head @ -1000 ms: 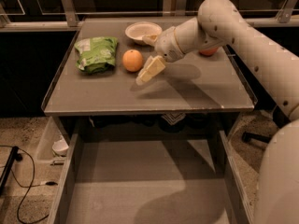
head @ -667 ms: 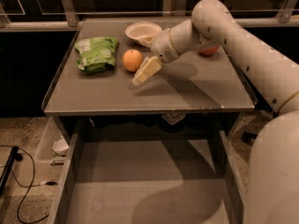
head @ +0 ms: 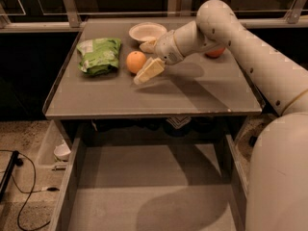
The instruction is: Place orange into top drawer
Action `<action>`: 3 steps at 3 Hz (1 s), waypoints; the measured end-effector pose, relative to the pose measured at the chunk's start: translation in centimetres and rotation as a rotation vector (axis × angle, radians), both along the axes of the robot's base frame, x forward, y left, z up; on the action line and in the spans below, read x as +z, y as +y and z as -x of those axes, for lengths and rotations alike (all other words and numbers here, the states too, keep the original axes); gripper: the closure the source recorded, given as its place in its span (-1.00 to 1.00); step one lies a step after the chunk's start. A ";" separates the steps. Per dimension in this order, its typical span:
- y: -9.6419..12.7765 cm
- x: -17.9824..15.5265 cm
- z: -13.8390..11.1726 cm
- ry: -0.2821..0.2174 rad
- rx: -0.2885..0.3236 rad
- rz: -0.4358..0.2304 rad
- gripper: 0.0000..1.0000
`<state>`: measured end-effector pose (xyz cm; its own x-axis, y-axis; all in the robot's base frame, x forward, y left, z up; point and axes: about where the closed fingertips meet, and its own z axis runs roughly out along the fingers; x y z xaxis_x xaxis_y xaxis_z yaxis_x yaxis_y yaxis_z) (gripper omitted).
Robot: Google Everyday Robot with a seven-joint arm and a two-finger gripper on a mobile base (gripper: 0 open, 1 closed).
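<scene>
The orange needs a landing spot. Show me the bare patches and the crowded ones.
The top drawer is bare from wall to wall. On the table, the front strip below the green bag and the orange is free. The back is crowded: bag, orange, white bowl, the tool open beside the orange, a reddish fruit behind the arm.

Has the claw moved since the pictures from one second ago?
Yes. The claw, over the tabletop, has edged slightly toward the orange, which has not moved.
</scene>
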<state>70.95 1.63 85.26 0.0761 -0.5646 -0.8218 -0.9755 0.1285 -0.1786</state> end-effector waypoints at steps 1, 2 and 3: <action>0.0 0.0 0.0 0.000 0.000 0.000 -0.16; 0.0 0.0 0.0 0.000 0.000 0.000 0.31; 0.0 0.0 0.0 0.000 0.000 0.000 0.77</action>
<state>70.95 1.64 85.25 0.0761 -0.5646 -0.8218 -0.9755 0.1284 -0.1785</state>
